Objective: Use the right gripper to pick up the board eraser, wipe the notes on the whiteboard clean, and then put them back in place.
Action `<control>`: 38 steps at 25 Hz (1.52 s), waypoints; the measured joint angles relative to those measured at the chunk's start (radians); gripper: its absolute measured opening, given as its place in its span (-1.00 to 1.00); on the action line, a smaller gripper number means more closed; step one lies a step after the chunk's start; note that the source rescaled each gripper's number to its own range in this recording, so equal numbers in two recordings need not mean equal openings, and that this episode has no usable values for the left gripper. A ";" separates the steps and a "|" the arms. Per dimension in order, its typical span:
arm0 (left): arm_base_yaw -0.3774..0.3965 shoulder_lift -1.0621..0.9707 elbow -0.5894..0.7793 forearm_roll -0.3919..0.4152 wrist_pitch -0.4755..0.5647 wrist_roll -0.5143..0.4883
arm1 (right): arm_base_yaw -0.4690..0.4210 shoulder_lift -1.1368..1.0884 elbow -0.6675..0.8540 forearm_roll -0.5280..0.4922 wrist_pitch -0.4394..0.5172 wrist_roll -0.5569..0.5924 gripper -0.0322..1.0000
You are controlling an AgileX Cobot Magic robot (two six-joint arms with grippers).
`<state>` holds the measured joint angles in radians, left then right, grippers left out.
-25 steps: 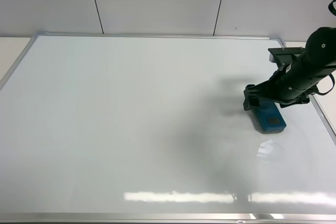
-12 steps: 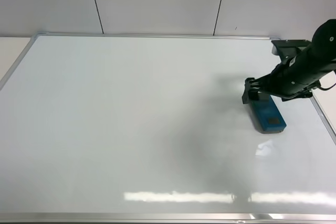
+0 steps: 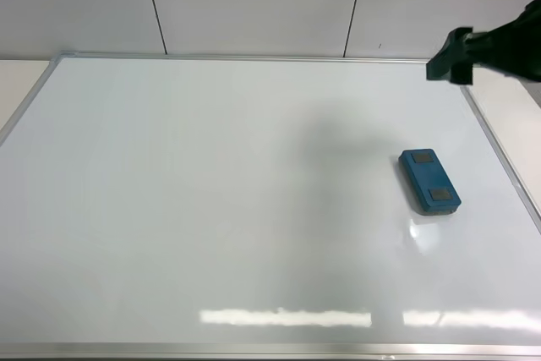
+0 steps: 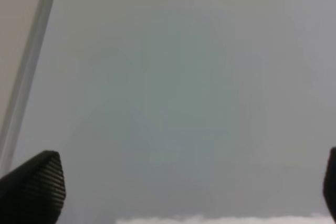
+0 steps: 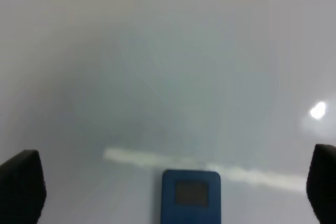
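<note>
The teal-blue board eraser (image 3: 429, 180) lies flat on the whiteboard (image 3: 211, 209) near its right edge, two dark patches up. It also shows in the right wrist view (image 5: 191, 196), low between the fingertips (image 5: 23, 190). My right gripper (image 3: 448, 58) is open and empty, lifted above the board's far right corner, well apart from the eraser. My left gripper (image 4: 173, 192) is open and empty over bare board; only its fingertips (image 4: 34, 184) show, and it is out of the exterior view. No notes show on the board.
The silver frame runs along the board's edges (image 3: 254, 57) and shows in the left wrist view (image 4: 26, 77). A pale panelled wall (image 3: 254, 2) stands behind the board. Light glare streaks lie near the front edge (image 3: 287, 317).
My right gripper has let go of the eraser and risen up and back toward the far right corner. The eraser stays where it was set down.
</note>
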<state>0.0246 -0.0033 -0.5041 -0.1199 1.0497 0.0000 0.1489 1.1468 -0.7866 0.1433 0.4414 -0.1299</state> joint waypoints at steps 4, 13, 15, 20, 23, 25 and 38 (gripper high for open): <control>0.000 0.000 0.000 0.000 0.000 0.000 | 0.000 -0.223 0.000 0.001 0.058 -0.001 1.00; 0.000 0.000 0.000 0.000 0.000 0.000 | 0.000 -0.634 0.000 0.001 0.402 0.021 1.00; 0.000 0.000 0.000 0.000 0.000 0.000 | 0.000 -0.698 0.000 -0.007 0.491 0.038 1.00; 0.000 0.000 0.000 0.000 0.000 0.000 | 0.000 -0.837 0.003 -0.082 0.651 0.123 1.00; 0.000 0.000 0.000 0.000 0.000 0.000 | 0.000 -0.912 0.054 -0.138 0.679 0.164 1.00; 0.000 0.000 0.000 0.000 0.000 0.000 | 0.000 -0.968 0.120 -0.149 0.688 0.185 1.00; 0.000 0.000 0.000 0.000 0.000 0.000 | -0.022 -1.150 0.281 -0.186 0.632 0.196 1.00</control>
<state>0.0246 -0.0033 -0.5041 -0.1199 1.0497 0.0000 0.1269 -0.0029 -0.5053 -0.0428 1.0730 0.0662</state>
